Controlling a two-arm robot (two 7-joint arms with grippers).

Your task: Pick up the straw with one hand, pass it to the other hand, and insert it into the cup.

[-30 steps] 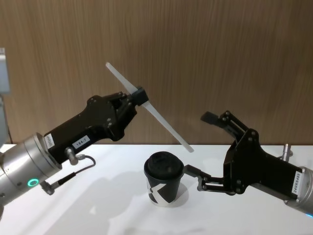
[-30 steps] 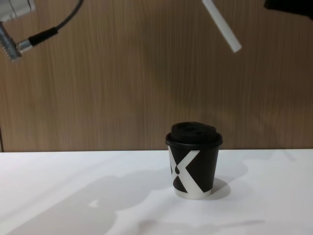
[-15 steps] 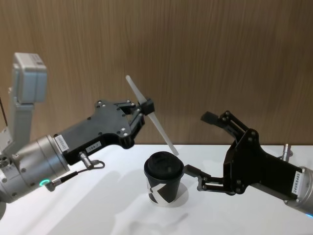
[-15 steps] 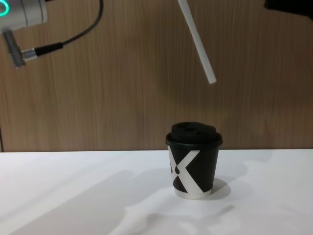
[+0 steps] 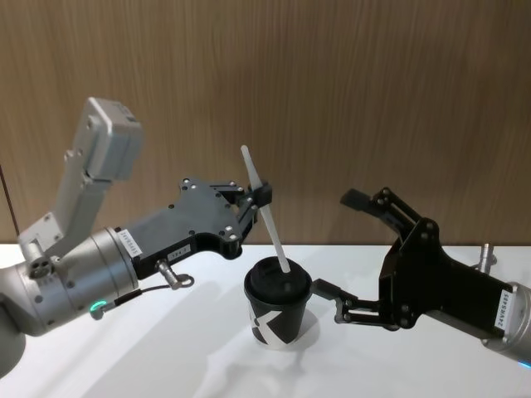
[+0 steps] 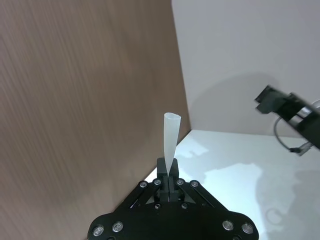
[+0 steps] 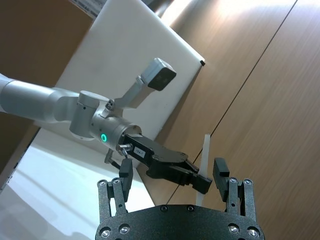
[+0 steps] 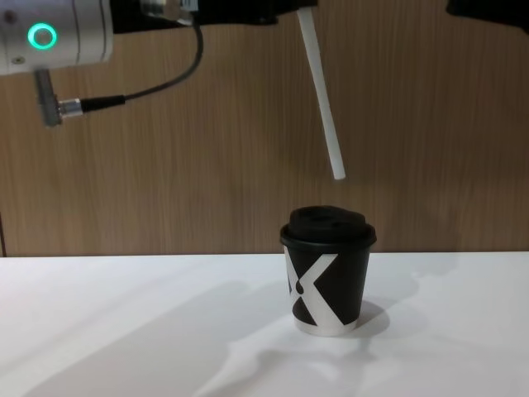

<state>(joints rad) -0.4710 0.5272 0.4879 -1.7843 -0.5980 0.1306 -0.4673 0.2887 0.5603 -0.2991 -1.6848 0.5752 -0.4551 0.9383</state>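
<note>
Head view: the left gripper (image 5: pixel 260 197) reaches in from the left, fingers closed on the straw (image 5: pixel 265 212) at a point above its middle. The straw is tilted, upper end leaning left, and its lower end overlaps the domed lid of the cup (image 5: pixel 278 302); this view does not settle whether the tip touches the lid. The cup stands upright on the white table (image 5: pixel 166 356). The right gripper (image 5: pixel 342 247) is beside the cup on its right, jaws spread wide with nothing between them: the lower finger lies just beside the cup's upper wall, the upper finger is raised well above it. Left wrist view: the left gripper (image 6: pixel 168 172) has its fingertips pressed against the straw (image 6: pixel 169 137), which projects outward from between them toward the wood-panel wall (image 6: pixel 75 100). Right wrist view: the right gripper (image 7: pixel 173 177) shows two separated fingers with a clear gap; beyond them the left gripper (image 7: pixel 202 184) grips the straw (image 7: pixel 204 165). Chest view: the straw (image 8: pixel 322 95) descends at a slant from the top edge of the picture, and its lower end hangs free above the lid of the cup (image 8: pixel 327 271), apart from it. The cup's white X mark faces the camera. The silver wrist with its green ring light (image 8: pixel 41 36) is at upper left.
</note>
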